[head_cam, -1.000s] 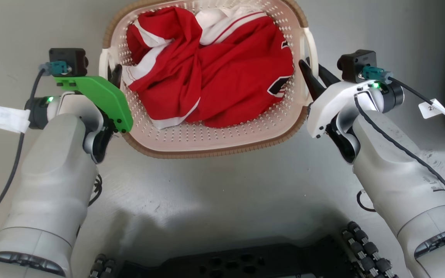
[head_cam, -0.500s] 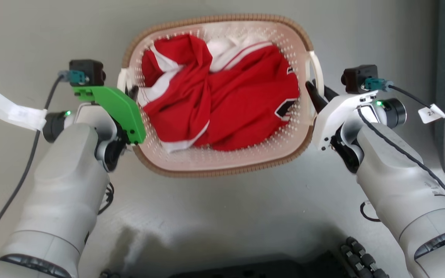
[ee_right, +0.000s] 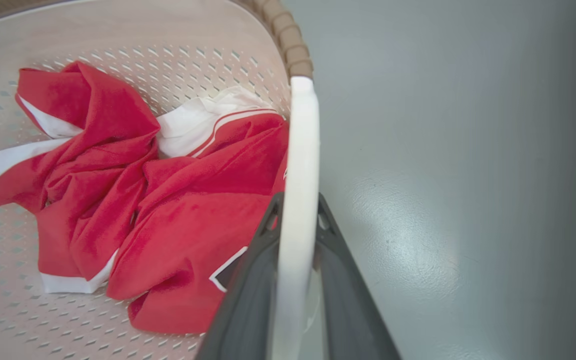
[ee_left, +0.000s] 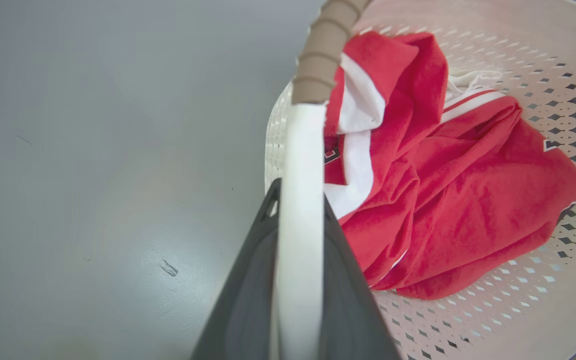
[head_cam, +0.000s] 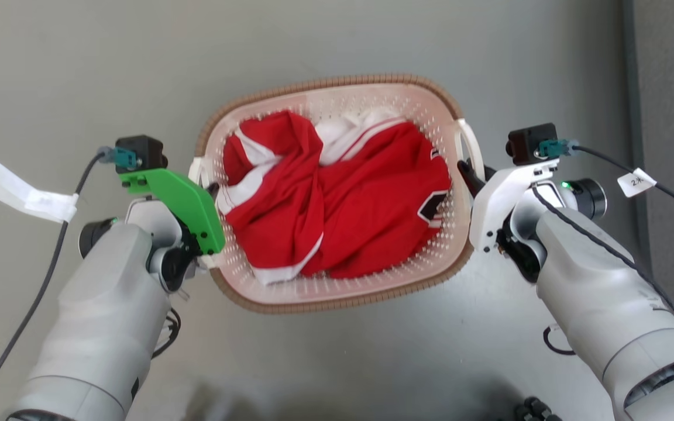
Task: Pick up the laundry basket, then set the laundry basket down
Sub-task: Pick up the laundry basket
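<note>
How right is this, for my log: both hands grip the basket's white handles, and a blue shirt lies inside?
One thing is wrong: the shirt is red with white trim, not blue, as the head view shows. The rest holds: the left hand and right hand both grip the white handles of the basket.

Head view: from high over the grey floor (head_cam: 79, 70), facing nearly straight down, far enough back to take in the whole laundry basket (head_cam: 325, 307) and both forearms.

Left wrist view: from just behind the left tool (head_cam: 213, 188), very close, facing along the white left handle (ee_left: 300, 165) pinched there, toward the far rim. Floor on the left, basket inside on the right.

Right wrist view: mirrored, from just behind the right tool (head_cam: 470, 171), along the right handle (ee_right: 304, 150).

Shared by all three: the red garment (head_cam: 343, 204) and the perforated basket inside.
</note>
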`<state>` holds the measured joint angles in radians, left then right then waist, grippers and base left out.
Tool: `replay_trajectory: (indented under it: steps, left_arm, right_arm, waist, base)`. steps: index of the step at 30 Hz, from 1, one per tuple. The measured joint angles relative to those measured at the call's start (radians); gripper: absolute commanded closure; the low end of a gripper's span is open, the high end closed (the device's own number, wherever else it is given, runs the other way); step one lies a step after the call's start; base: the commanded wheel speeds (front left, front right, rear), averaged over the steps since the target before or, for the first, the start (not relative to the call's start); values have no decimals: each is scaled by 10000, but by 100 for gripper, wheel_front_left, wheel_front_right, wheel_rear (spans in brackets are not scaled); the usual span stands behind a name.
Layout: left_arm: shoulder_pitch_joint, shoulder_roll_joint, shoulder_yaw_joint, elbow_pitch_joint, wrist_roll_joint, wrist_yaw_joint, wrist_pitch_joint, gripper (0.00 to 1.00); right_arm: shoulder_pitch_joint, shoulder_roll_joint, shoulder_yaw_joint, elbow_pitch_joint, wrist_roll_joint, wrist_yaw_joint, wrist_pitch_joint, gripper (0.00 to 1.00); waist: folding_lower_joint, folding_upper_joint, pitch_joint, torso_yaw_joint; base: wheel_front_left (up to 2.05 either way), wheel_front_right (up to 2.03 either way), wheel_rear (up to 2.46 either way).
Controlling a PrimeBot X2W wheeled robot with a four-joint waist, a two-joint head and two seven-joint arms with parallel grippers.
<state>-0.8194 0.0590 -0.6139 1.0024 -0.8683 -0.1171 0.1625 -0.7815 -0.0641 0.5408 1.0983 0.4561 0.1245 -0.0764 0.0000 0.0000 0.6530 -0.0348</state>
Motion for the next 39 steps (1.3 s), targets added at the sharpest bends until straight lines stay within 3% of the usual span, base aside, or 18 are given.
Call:
replay_trajectory:
  steps: [21,39]
  left_arm:
    - [831,428,-270,418,-1047,-17,746,100]
    - [1535,443,-393,826,-1733,-19,1674,100]
  right_arm:
    - [1011,150,1034,-334,1937,69,1712,100]
    - [1403,180,1452,-311,3033,69,3210,100]
  waist:
    - [-1,0,-2629,-67]
    - [-1,0,-4542,-266]
  base:
    - [0,0,0]
    - [0,0,0]
